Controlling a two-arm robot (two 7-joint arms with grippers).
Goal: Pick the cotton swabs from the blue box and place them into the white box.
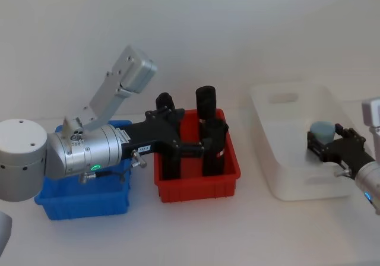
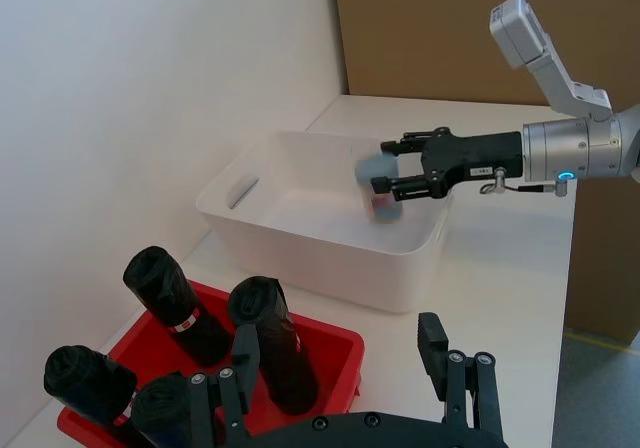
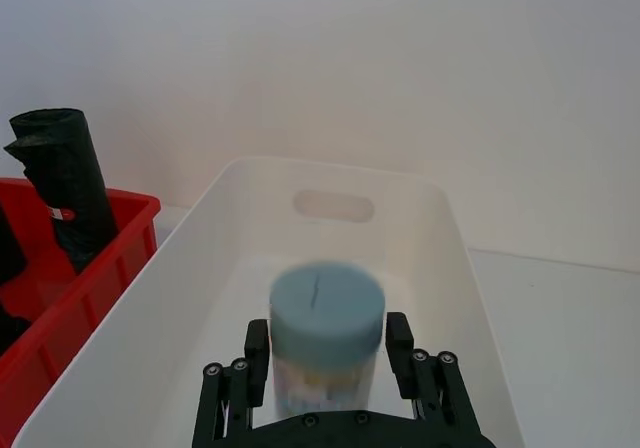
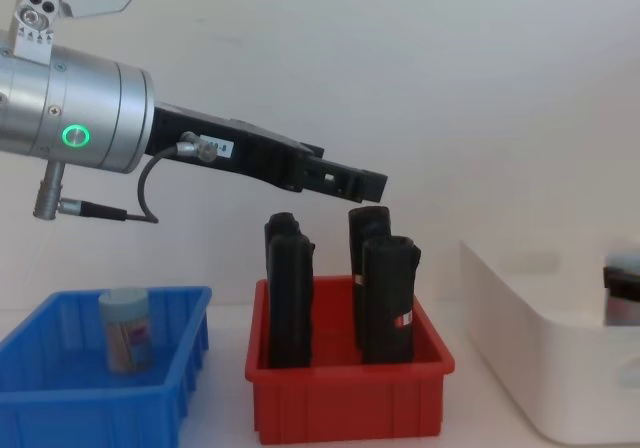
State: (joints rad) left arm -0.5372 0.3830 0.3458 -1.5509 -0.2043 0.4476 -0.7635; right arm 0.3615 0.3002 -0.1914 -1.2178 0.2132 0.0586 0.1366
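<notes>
My right pincer [image 1: 318, 145] is letting go of a cotton swabs jar [image 3: 327, 318], the white box [image 1: 297, 190] lying just beneath it: placing step, I judge. My left pincer [image 2: 338, 353] is idling, jaws apart, above the red bin [image 1: 196, 189].

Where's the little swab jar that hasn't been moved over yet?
In the chest view the cotton swab jar stands upright inside the blue box, on the robot's left, with the red bin of black rolls just to its right.
</notes>
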